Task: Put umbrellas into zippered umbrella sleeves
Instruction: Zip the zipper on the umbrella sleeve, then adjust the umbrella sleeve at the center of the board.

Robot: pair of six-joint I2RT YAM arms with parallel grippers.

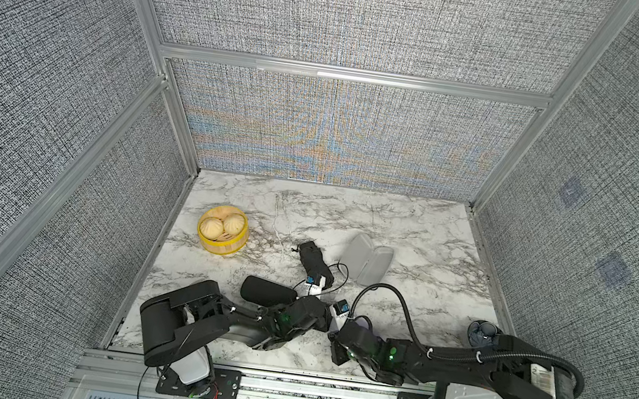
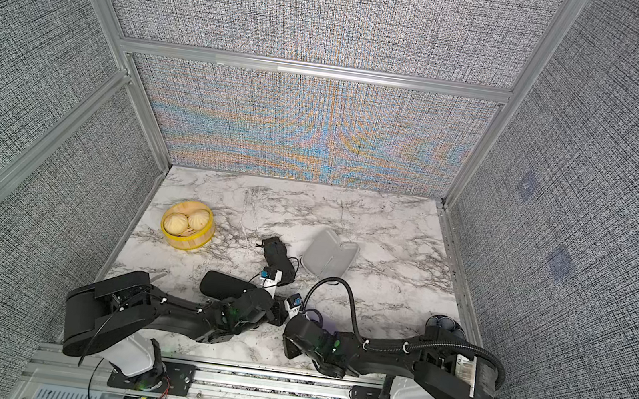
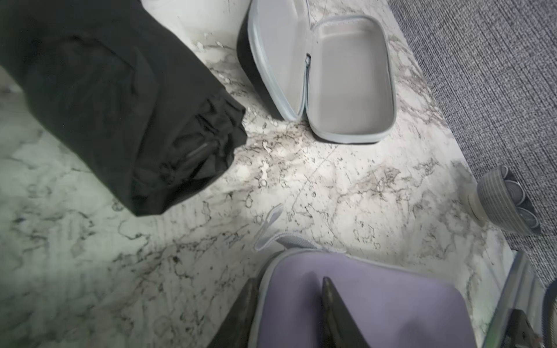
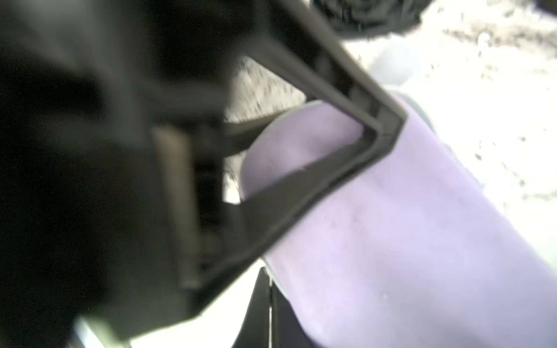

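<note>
A lavender sleeve (image 3: 376,301), zipped shut, lies at the table's front middle and is mostly hidden under both wrists in the top views (image 2: 328,327). My left gripper (image 3: 287,280) is opening at its end, with one finger (image 3: 334,307) on the shell and the other outside the rim. My right gripper (image 4: 268,271) is shut at the sleeve's edge (image 4: 422,241); I cannot tell whether it pinches anything. A black umbrella (image 1: 315,263) lies on the table just behind the grippers. An open sleeve (image 1: 368,259), grey inside, lies to its right. A closed black sleeve (image 1: 268,291) lies to the left.
A yellow steamer basket (image 1: 223,229) with two buns stands at the left. A grey ribbed bowl (image 1: 482,333) sits by the right wall. A pale strap (image 3: 268,223) trails from the lavender sleeve onto the marble. Padded walls enclose three sides.
</note>
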